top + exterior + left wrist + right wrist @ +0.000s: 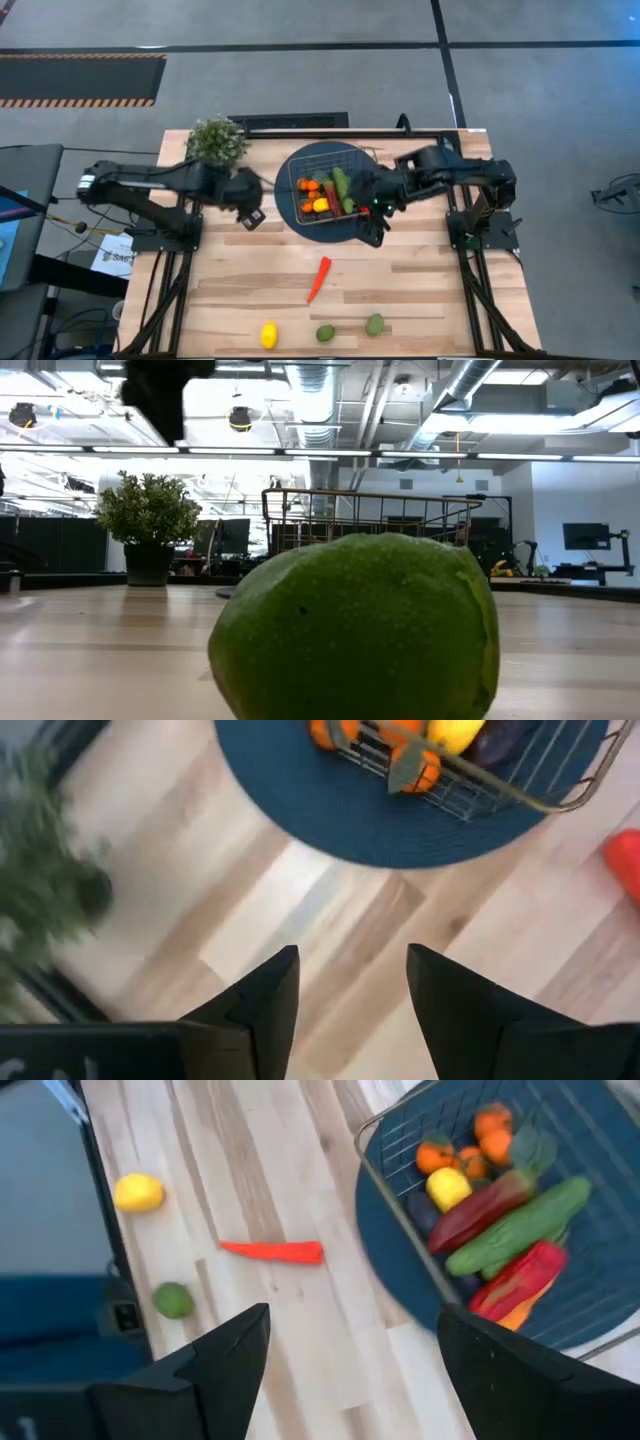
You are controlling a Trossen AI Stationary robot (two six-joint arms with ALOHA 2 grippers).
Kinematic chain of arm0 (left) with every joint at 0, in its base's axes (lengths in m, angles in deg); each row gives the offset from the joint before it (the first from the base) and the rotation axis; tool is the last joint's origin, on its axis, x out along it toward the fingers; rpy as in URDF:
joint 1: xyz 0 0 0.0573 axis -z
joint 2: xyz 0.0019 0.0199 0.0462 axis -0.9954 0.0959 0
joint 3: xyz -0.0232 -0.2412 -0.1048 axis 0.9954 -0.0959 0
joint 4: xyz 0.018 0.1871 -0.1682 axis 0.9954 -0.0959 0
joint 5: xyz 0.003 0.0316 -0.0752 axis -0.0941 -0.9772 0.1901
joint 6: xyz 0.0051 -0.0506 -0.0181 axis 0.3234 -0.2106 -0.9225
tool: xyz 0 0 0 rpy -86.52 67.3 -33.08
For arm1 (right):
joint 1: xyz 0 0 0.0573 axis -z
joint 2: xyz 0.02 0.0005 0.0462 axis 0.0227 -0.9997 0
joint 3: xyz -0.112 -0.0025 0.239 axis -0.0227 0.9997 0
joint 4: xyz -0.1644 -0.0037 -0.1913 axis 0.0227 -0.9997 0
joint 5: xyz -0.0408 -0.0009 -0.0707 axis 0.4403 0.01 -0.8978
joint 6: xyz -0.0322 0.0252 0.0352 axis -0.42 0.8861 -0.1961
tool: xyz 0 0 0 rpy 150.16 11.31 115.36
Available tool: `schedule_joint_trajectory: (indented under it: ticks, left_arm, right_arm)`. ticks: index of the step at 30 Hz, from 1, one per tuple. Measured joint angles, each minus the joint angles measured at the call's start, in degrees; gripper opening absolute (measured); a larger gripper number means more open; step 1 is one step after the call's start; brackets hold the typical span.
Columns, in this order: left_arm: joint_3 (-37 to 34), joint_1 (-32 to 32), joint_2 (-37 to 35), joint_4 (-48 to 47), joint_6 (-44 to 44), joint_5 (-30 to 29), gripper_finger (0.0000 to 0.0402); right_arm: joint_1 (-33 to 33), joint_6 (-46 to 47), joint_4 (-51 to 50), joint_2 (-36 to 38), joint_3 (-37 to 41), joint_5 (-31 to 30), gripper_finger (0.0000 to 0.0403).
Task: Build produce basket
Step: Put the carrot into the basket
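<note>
The wire basket [300, 172] stands on a dark blue disc [288, 210] at the table's far middle. It holds tangerines [436, 1156], a lemon [448, 1186], cucumbers [520, 1226], red peppers [520, 1278] and a dark purple piece. On the bare table lie a long red pepper [318, 278], a lemon [268, 334] and two limes [325, 333] [374, 324]. My left gripper [252, 216] hovers open left of the basket, its fingers [262, 1002] empty. My right gripper [375, 226] hovers open at the basket's near right corner, also empty [350, 1350].
A bushy potted plant [216, 140] stands at the far left, close behind my left arm. In the low view one lime [360, 628] fills the foreground, with the basket [360, 520] and plant [148, 510] behind. Bare wood lies between the basket and the near-edge fruit.
</note>
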Motion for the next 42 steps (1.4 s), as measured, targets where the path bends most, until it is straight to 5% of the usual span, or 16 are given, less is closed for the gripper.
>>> schedule_joint_trajectory:
  ticks: [7,15,20,35,42]
  left_arm:
    - [-11.3,9.0,-7.9,3.8,-12.9,-1.1,0.0171]
    - [-15.3,13.8,-10.1,5.8,-8.4,-0.9,0.0171]
    - [-15.4,16.3,-10.1,6.7,-2.3,-0.6,0.0171]
    - [-15.4,20.6,-10.1,7.2,3.5,-0.6,0.0171]
    - [-15.4,22.2,-10.1,7.2,3.3,-1.0,0.0171]
  right_arm:
    - [-7.0,22.1,1.2,-4.4,-0.1,-3.7,0.0303]
    - [-13.3,54.4,4.3,-16.6,0.0,-5.2,0.0303]
    - [-14.2,66.2,9.7,-25.5,0.0,-3.8,0.0303]
    - [-11.1,76.5,14.0,-39.3,0.0,-2.1,0.0303]
    - [-8.5,75.4,13.7,-39.4,0.0,-8.5,0.0303]
